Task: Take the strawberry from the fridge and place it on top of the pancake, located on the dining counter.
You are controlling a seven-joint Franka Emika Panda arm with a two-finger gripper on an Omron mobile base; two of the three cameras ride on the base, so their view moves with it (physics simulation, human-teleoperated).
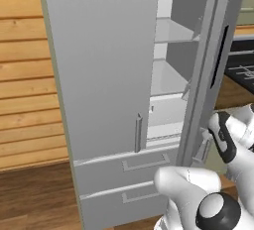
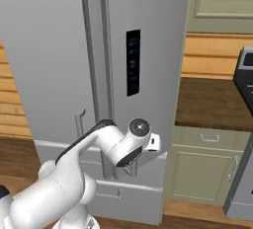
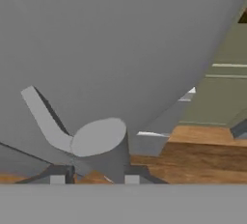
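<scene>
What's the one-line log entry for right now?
stage: opening fridge | gripper: shut on door handle | right door: ajar | strawberry: unseen

Light grey on the fridge (image 1: pixel 106 75), doors, long handles and both lower drawers alike; white inside, on the shelves (image 1: pixel 171 30) behind the part-open door. Black on the dispenser panel (image 2: pixel 133 62). Warm honey-brown planks, striped across, on the wall (image 1: pixel 25 75). Darker brown wood grain on the floor (image 1: pixel 34 199). Muted grey-green on the cabinets (image 2: pixel 205 166), dark brown on the countertop (image 2: pixel 207 102) above them. White with dark joints on the arm (image 2: pixel 94 146).
</scene>
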